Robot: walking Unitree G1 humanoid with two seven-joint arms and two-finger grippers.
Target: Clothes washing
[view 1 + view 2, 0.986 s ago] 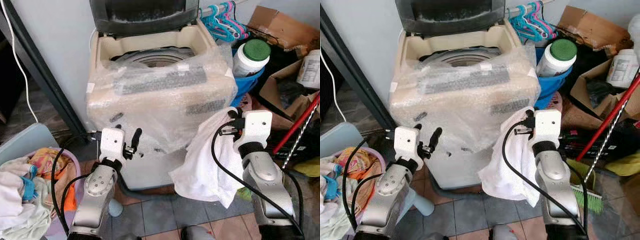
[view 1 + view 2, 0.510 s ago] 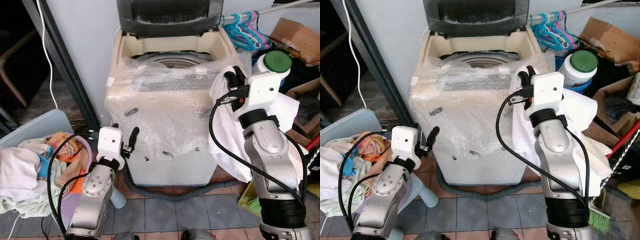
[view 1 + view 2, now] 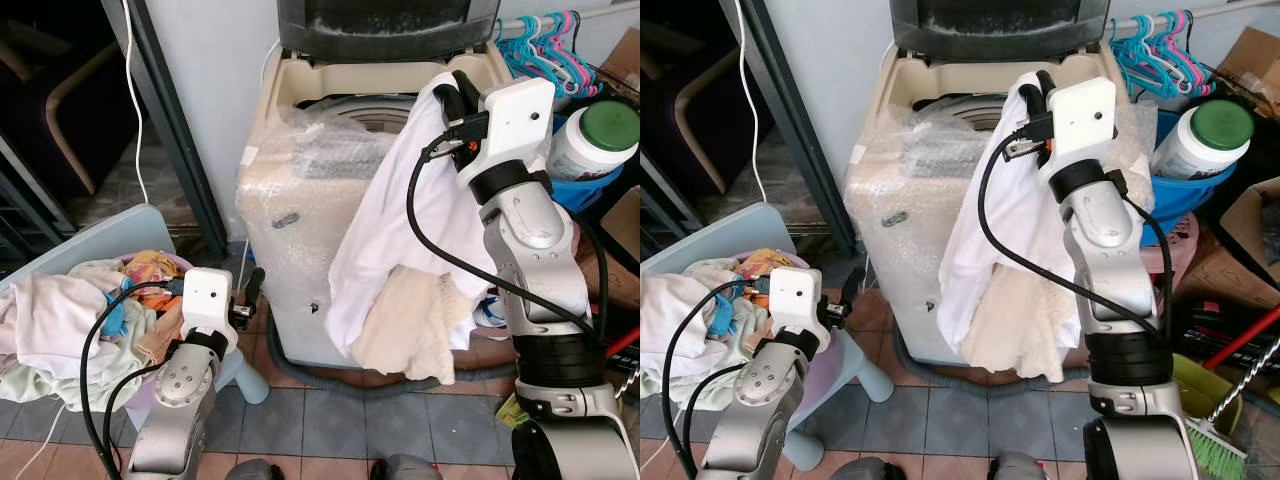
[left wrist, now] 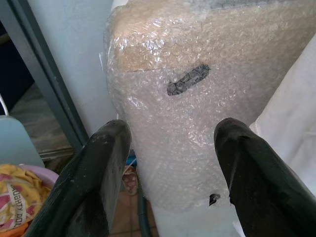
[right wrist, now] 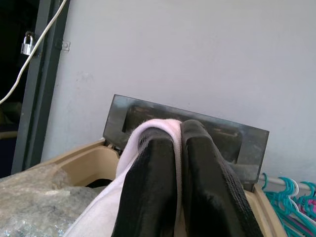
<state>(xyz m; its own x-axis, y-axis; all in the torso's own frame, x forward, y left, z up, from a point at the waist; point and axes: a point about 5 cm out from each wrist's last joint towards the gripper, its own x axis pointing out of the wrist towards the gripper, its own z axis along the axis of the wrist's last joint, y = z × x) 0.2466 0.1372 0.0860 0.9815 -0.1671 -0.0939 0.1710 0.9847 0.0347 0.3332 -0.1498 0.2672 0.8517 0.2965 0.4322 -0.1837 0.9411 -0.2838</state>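
Left gripper [image 3: 252,290] about halfway up the machine, in front of the washing machine [image 3: 300,230], fingers [image 4: 106,168] spread apart, nothing between them, pointed at the bubble-wrapped front panel. Laundry basket [image 3: 95,232] just beside on robot's left, heaped with mixed clothes [image 3: 60,325]. Grey tiled floor [image 3: 320,420] below, hose looped at the machine's base.

Right gripper [image 3: 452,92] raised up at the machine's top edge, fingers [image 5: 153,187] pinched together on a white cloth [image 3: 390,220]. Cloth hanging down from the grip, draped over the machine's front right corner, a beige towel-like piece [image 3: 415,335] dangling under it. Cloth top level with the tub opening [image 3: 950,105], not inside the drum.

Machine: top-loader, cream body, bubble wrap [image 4: 197,98] over control panel and front, dark lid [image 3: 385,22] flipped up against the wall.

To robot's right: white jar with green cap [image 3: 595,135] in a blue tub [image 3: 1180,190], teal and pink hangers [image 3: 545,45] behind, cardboard box [image 3: 1240,245], red-handled broom [image 3: 1220,440].
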